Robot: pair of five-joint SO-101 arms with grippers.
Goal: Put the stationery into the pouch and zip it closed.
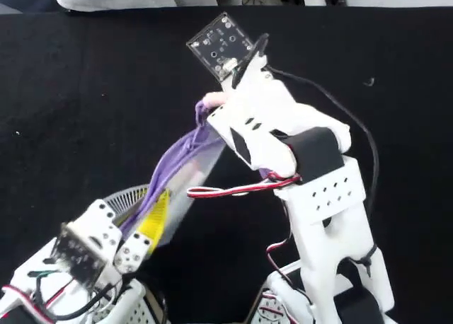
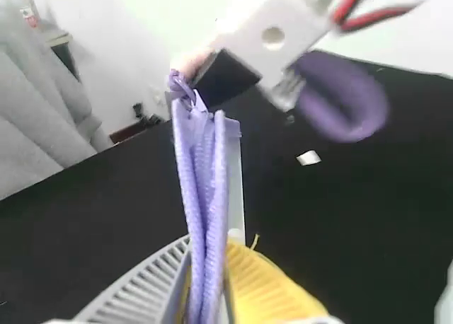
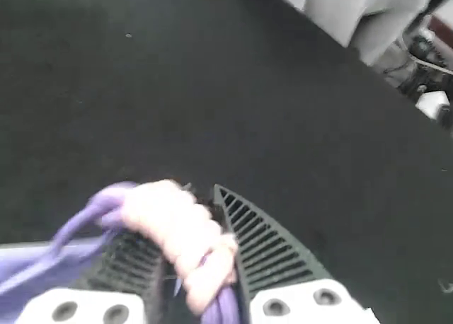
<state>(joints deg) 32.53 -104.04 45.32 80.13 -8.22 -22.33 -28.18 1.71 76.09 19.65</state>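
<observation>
No text, label, number or sign can be read anywhere in these views.

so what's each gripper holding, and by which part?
Both hold the purple pouch, stretched between them. The left gripper clamps one end; the right gripper pinches the pink tag and purple loop at the other end.

— Where's the purple pouch (image 1: 180,161)?
— Over the black table (image 1: 85,90), stretched slantwise between the two white arms. The left gripper (image 1: 145,214) pinches its lower end, beside a yellow piece (image 1: 157,218).
— And the top?
— The right gripper (image 1: 212,110) clamps the upper end, where a pink bit (image 1: 214,99) pokes out
</observation>
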